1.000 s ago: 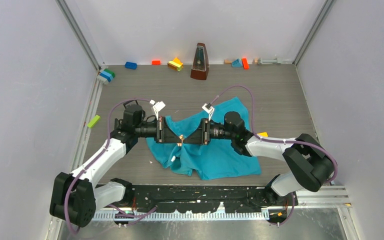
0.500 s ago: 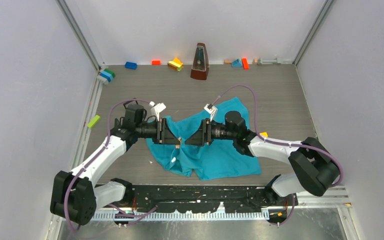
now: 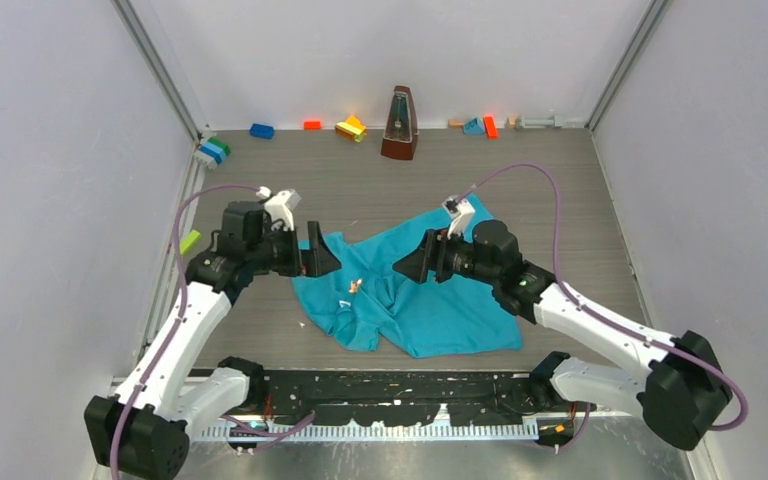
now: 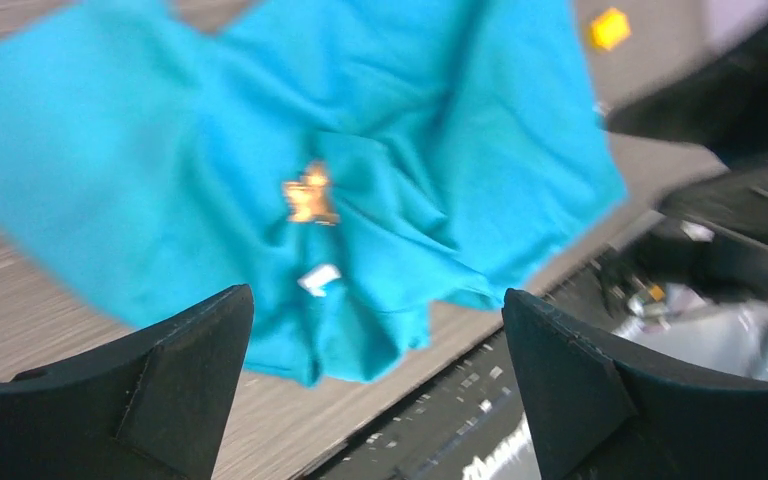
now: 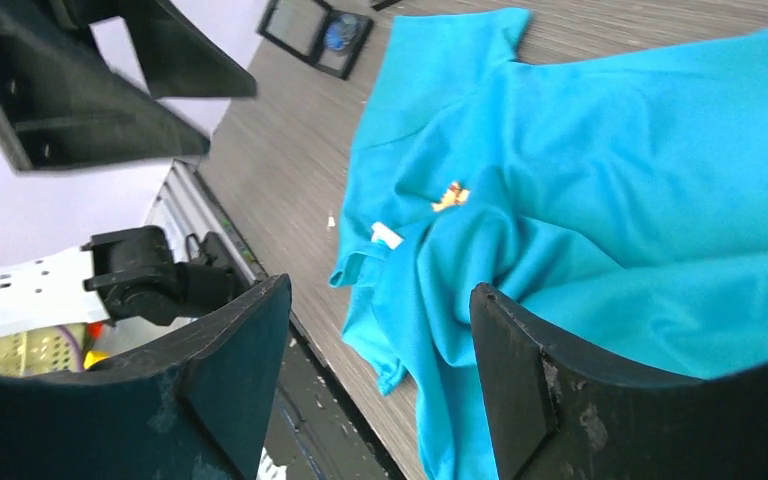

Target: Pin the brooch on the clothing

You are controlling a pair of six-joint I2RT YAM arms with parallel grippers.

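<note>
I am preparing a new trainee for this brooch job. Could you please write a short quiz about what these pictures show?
1. True or false: the brooch lies on the T-shirt, close to its white label.
2. Choose one. The left gripper and the right gripper are: A both open; B both shut; C one open, one shut.
3. Short answer: does either gripper hold anything?

Key
1. True.
2. A.
3. No, both are empty.
</note>
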